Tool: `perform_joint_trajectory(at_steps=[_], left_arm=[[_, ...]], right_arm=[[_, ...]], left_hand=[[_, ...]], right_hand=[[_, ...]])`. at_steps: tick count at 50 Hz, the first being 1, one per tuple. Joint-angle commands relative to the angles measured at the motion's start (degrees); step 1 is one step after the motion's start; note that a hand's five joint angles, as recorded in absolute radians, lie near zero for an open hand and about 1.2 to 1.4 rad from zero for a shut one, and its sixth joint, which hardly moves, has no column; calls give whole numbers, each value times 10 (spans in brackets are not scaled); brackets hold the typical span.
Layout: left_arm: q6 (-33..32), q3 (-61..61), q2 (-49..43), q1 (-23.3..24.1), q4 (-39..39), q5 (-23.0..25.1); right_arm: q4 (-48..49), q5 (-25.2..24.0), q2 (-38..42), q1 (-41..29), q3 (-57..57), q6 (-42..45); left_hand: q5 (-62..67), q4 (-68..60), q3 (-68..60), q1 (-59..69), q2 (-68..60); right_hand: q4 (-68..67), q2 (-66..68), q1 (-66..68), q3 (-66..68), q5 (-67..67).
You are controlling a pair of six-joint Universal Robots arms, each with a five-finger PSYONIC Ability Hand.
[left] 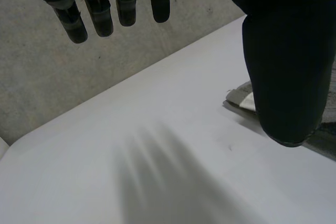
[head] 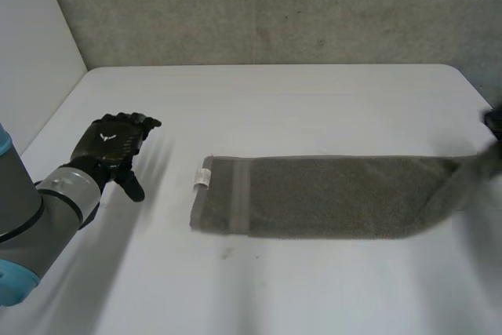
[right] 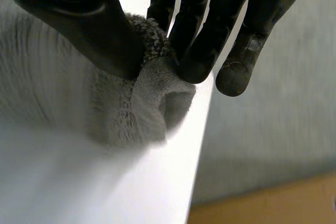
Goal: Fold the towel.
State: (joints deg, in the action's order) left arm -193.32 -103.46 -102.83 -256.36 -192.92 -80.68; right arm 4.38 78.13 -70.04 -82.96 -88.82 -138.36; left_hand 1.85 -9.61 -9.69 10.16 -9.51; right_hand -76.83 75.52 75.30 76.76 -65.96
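While your right hand pinches the right end of the towel between its thumb and curled fingers, holding that end raised off the worktop at its right edge, the rest of the towel lies flat as a long folded strip. Your left hand hangs palm down over bare worktop, near the towel's other end with the white label, apart from it. Its fingers are straight and relaxed, thumb spread, holding nothing.
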Motion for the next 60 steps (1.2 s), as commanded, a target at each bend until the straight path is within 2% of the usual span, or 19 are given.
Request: perform_joint_trajectory(at_steps=[1, 5, 13, 21, 25, 26, 27, 28, 32, 33, 34, 38, 43, 47, 52, 56, 58, 59, 60], left_arm=[[1, 1, 1, 0, 0, -1], [1, -1, 3, 0, 0, -2], [1, -2, 4, 0, 0, -2], [1, -1, 4, -1, -1, -1], [1, 2, 3, 2, -1, -1], [1, 5, 3, 4, -1, -1], [1, 5, 3, 4, -1, -1], [1, 9, 3, 7, -1, -2], [3, 17, 3, 10, -3, -2], [5, 24, 3, 14, -3, -3], [9, 30, 3, 22, -3, -4], [19, 41, -2, 38, -4, -5], [30, 56, -14, 69, -4, -7], [30, 57, -19, 82, -4, -8], [31, 56, -22, 88, -4, -9], [31, 56, -21, 87, -4, -9], [31, 56, -20, 87, -4, -9], [31, 56, -20, 87, -4, -9], [31, 55, -19, 87, -4, -9]], right_arm=[[-7, 50, 30, -254, 121, -51], [-8, 69, 109, -414, 201, -49], [-7, 68, 225, -539, 282, -37], [-17, 69, 300, -585, 308, -5], [-27, 70, 301, -586, 306, 18], [-30, 73, 293, -586, 302, 20], [-30, 73, 293, -586, 302, 20], [-31, 71, 274, -583, 295, 13], [-22, 69, 214, -573, 256, -10], [-19, 68, 184, -565, 234, -29], [-16, 67, 158, -550, 211, -45], [-18, 69, 112, -510, 163, -78], [-16, 65, 26, -429, 26, -125], [-10, 64, 1, -386, -40, -128], [39, 62, -4, -320, -146, -124], [71, 62, 9, -307, -170, -123], [92, 63, 33, -302, -170, -118], [92, 63, 33, -302, -170, -118], [94, 65, 39, -297, -164, -116]], left_hand=[[-18, -4, -3, -2, -5], [-18, -4, -3, -2, -5], [-18, -4, -3, -2, -5], [-18, -4, -3, -2, -5], [-18, -4, -3, -2, -5], [-18, -4, -3, -2, -5], [-18, -4, -3, -2, -5], [-18, -4, -3, -2, -5], [-18, -4, -3, -2, -5], [-18, -4, -3, -2, -5], [-18, -4, -3, -2, -5], [-18, -4, -3, -2, -5], [-18, -4, -3, -2, -5], [-18, -4, -3, -2, -5], [-18, -4, -3, -2, -5], [-18, -4, -3, -2, -5], [-18, -4, -3, -2, -5], [-18, -4, -3, -2, -5], [-18, -4, -3, -2, -5]], right_hand=[[-32, 45, 47, 32, -40], [-32, 45, 47, 32, -40], [-32, 45, 47, 32, -40], [-32, 45, 47, 32, -40], [-32, 45, 47, 32, -40], [111, -98, -96, -110, 102], [112, -99, -97, -112, 104], [276, -263, -260, -275, 267], [348, -335, -333, -347, 339], [593, -580, -577, -592, 584], [668, -655, -653, -668, 660], [668, -655, -653, -668, 660], [668, -655, -653, -668, 660], [661, -648, -645, -660, 652], [483, -470, -468, -482, 474], [442, -429, -427, -441, 433], [307, -294, -291, -306, 298], [306, -293, -291, -305, 297], [183, -170, -167, -182, 174]])
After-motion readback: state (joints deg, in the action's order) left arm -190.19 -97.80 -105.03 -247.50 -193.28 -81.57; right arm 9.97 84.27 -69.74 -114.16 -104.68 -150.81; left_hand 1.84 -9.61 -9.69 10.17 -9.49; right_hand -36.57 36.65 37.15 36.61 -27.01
